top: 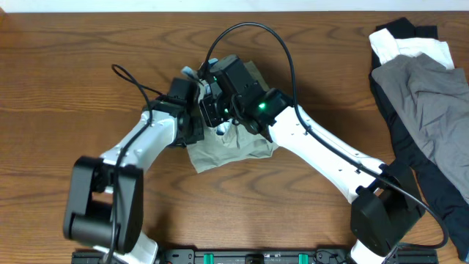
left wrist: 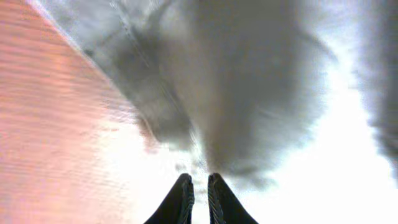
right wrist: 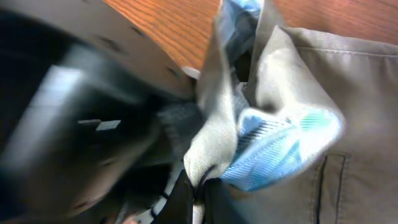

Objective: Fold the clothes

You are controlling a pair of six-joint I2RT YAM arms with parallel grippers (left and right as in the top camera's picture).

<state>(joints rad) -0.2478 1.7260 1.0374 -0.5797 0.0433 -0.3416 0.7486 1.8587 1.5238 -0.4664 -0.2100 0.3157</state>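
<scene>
Overhead shows the khaki shorts point(top: 233, 152) bunched mid-way across the table point(top: 66, 51) under both arms, the right gripper point(right wrist: 198, 186) clamped on a raised fold and the left gripper point(left wrist: 200, 193) nearly closed with its hold unclear, so I judge it mid-fold, and next that fold wants carrying across and laying flat.

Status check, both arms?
Right gripper shut on shorts. Left gripper near-closed, grip unclear. Garment pile far right, not in the way.

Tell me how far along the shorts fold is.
Done: little. The shorts lie bunched, with no flat fold visible. In hand: the right gripper pinches a ridge of the fabric; the left gripper is at the cloth, grip unclear. Left: likely spreading, folding and flattening.
</scene>
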